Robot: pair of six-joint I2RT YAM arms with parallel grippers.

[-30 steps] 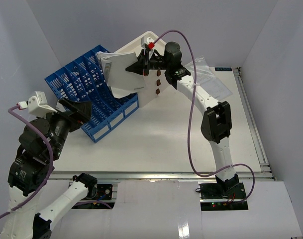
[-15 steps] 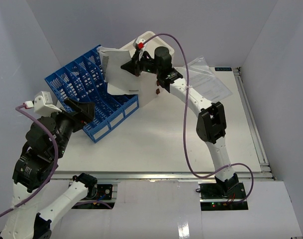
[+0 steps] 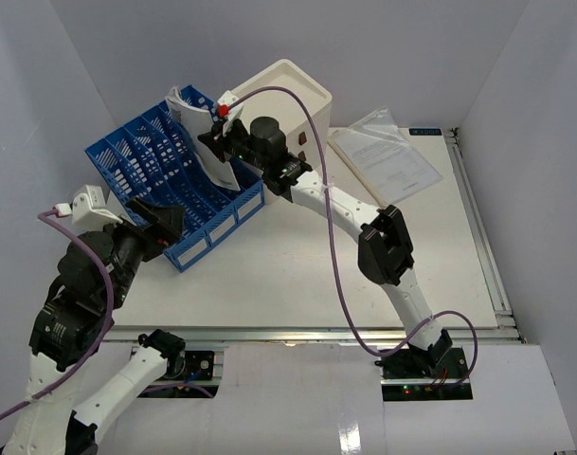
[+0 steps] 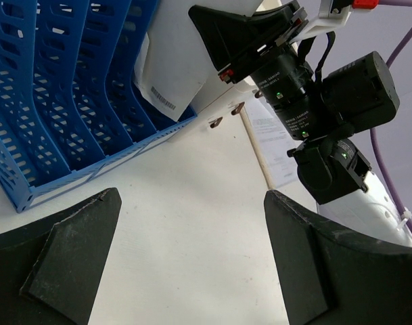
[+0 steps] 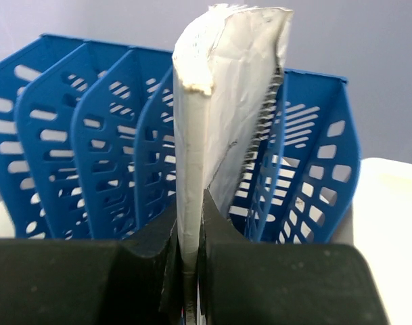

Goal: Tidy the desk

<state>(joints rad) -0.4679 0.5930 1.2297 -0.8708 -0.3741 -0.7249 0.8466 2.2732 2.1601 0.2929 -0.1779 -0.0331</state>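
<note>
right gripper [image 5: 190, 233] is clenched on a white spiral-bound notebook standing in a slot of the blue file rack [image 3: 160, 175], which sits at the far left of the tabletop [image 3: 297, 275]. left gripper [image 4: 191, 206] hangs released above the tabletop, near the rack.

one blue file rack [image 3: 165, 175], just ahead of the left gripper [image 4: 192, 257]. one white spiral-bound notebook [image 5: 219, 122], pinched between the fingers of the right gripper [image 5: 191, 233]. one white box [image 3: 288, 95], just behind that gripper. one clear sleeve of papers [image 3: 387, 156], well off to its right. two grippers, one desk [image 3: 297, 275] beneath both.
</note>
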